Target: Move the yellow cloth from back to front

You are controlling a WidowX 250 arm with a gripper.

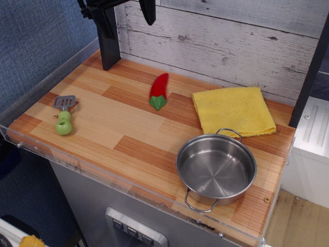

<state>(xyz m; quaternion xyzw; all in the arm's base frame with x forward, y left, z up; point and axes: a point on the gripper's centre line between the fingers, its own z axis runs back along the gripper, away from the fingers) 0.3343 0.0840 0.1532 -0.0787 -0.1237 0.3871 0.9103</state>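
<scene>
The yellow cloth (234, 110) lies flat and folded at the back right of the wooden table top, just behind the steel pot (216, 167); its front edge is close to the pot's rear handle. My gripper (129, 45) hangs at the top left of the view, near the back wall and well to the left of the cloth. Its two black fingers (109, 41) stand apart with nothing between them. The upper part of the gripper is cut off by the frame's edge.
A red chili pepper (159, 91) lies at the back middle. A small spatula with a green handle (64, 116) lies at the left. The table has a clear plastic rim (103, 172) along the front, a white plank wall (231, 41) behind and a blue wall at left.
</scene>
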